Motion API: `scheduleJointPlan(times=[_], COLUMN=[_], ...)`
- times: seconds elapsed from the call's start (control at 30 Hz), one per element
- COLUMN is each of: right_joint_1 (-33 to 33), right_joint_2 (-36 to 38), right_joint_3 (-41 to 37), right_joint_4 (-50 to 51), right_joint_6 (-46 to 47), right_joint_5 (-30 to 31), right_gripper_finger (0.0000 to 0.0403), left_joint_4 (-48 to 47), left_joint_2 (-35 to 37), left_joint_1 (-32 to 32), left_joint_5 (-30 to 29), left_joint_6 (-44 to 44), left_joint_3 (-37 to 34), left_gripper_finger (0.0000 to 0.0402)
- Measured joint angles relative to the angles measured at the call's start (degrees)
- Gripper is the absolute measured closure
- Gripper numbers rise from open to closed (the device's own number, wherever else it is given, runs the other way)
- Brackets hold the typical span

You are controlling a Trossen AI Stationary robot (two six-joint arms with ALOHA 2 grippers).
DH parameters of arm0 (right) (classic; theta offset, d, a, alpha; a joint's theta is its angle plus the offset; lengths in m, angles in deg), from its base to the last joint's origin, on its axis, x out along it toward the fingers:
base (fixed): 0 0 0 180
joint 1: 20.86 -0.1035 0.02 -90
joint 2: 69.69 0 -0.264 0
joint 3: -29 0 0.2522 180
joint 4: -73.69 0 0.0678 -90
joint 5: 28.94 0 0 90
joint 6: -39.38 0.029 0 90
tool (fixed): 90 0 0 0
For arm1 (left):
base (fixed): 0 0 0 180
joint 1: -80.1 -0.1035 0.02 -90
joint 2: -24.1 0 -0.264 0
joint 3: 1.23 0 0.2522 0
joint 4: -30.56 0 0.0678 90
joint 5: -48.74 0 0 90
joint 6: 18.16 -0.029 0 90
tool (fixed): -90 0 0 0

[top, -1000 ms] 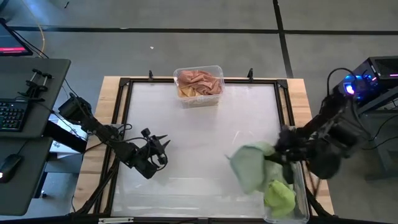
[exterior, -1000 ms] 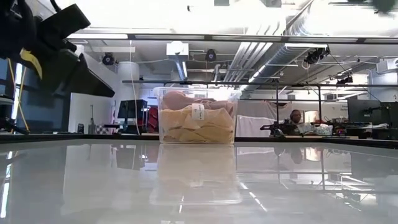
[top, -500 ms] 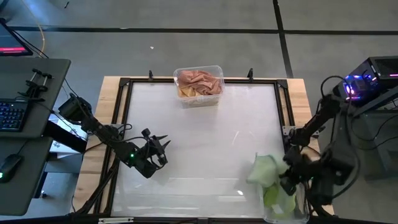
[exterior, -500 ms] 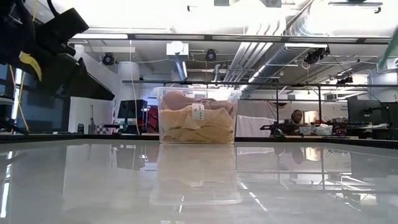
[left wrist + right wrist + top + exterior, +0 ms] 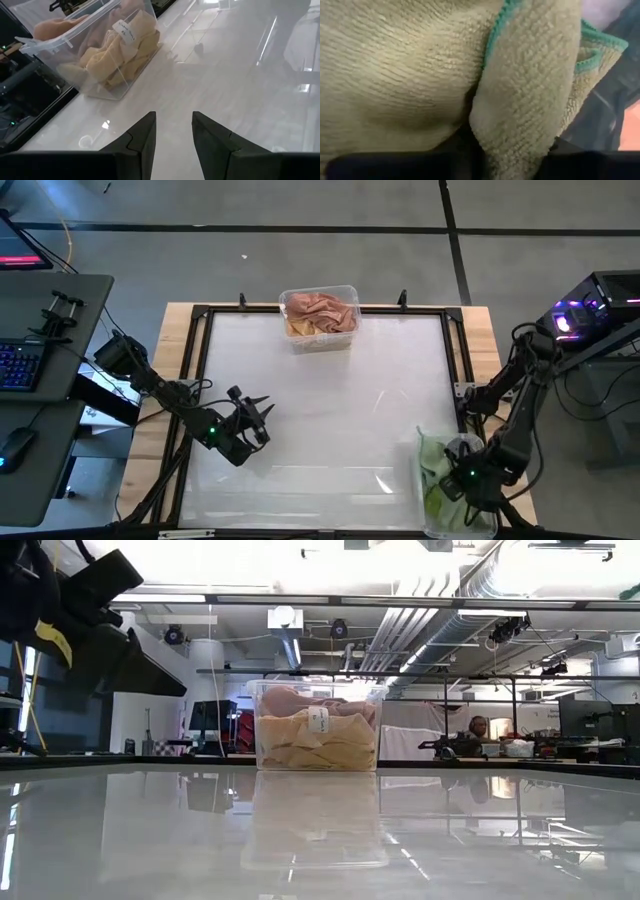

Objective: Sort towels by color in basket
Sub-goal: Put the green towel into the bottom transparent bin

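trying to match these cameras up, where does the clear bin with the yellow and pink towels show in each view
High view: clear bin at the table's far edge, middle.
Low view: picture centre, on the far side of the table.
Left wrist view: upper left, ahead of the left tool.
Right wrist view: not in it; a light green towel fills the picture.
Shared landmark: the white label on the bin's wall, also seen in the low view.

A lab: exposed ceiling ducts (image 5: 470, 590), equipment benches (image 5: 520, 750), a keyboard desk (image 5: 40, 350).
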Motion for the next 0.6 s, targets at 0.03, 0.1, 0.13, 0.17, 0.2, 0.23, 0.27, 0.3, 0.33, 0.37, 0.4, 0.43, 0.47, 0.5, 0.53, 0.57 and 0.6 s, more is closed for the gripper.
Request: scheduleJointPlan(times=[0.03,0.1,0.13,0.17,0.2,0.23,0.27,0.3,0.33,0.37,0.4,0.43,0.47,0.5,0.53,0.57,0.6], right_joint_1=[0.02,0.02,0.00,0.00,0.00,-0.12,-0.32,-0.53,-0.70,-0.94,-1.13,-1.27,-1.32,-1.20,-0.81,-0.20,0.46], right_joint_2=[0.08,0.18,0.38,0.68,0.90,0.99,0.97,0.97,0.98,1.02,1.01,0.99,1.01,1.04,1.06,1.03,1.02], right_joint_3=[0.16,1.88,3.17,4.71,6.41,8.36,10.42,12.71,14.97,17.08,19.00,20.63,21.76,22.42,22.53,22.27,21.57], right_joint_4=[0.04,0.48,0.47,0.62,1.02,1.92,3.00,4.52,6.68,9.14,11.86,14.53,16.60,18.09,18.81,18.71,17.73], right_joint_6=[-0.18,0.29,0.53,0.60,0.73,0.89,1.16,1.67,2.46,3.10,3.42,3.14,2.01,0.27,-1.74,-4.09,-6.32], right_joint_5=[-0.67,-2.36,-2.72,-2.77,-2.60,-2.24,-1.83,-1.34,-0.27,1.38,3.95,7.05,10.63,14.45,18.27,21.41,23.58], right_gripper_finger=[0.0303,0.0283,0.0274,0.0267,0.0261,0.0257,0.0254,0.0253,0.0253,0.0254,0.0255,0.0256,0.0258,0.0259,0.0261,0.0262,0.0264], left_joint_4=[0.49,1.82,2.57,3.19,3.74,4.43,5.10,5.65,5.96,6.03,6.12,6.19,6.21,6.19,6.19,6.21,6.21], left_joint_2=[0.00,0.00,0.00,0.00,0.00,0.00,0.00,0.00,0.00,0.00,0.00,0.00,0.00,0.00,0.00,0.00,0.00], left_joint_1=[0.00,0.00,0.00,0.00,0.00,0.00,0.00,0.00,0.00,0.00,0.00,0.00,0.00,0.00,0.00,0.00,0.00], left_joint_5=[0.00,-0.01,-0.01,0.00,0.00,-0.02,-0.01,0.00,0.00,0.00,0.00,0.00,0.00,0.00,0.00,0.00,0.00], left_joint_6=[-0.46,-1.54,-2.13,-2.86,-3.56,-4.32,-4.96,-5.58,-5.96,-6.21,-6.26,-6.28,-6.28,-6.28,-6.28,-6.28,-6.28], left_joint_3=[0.00,0.04,0.04,0.04,0.04,0.04,0.04,0.04,0.04,0.04,0.04,0.04,0.04,0.04,0.04,0.04,0.04], left_gripper_finger=[0.0287,0.0287,0.0287,0.0287,0.0287,0.0287,0.0287,0.0287,0.0287,0.0287,0.0287,0.0287,0.0287,0.0287,0.0287,0.0287,0.0287])
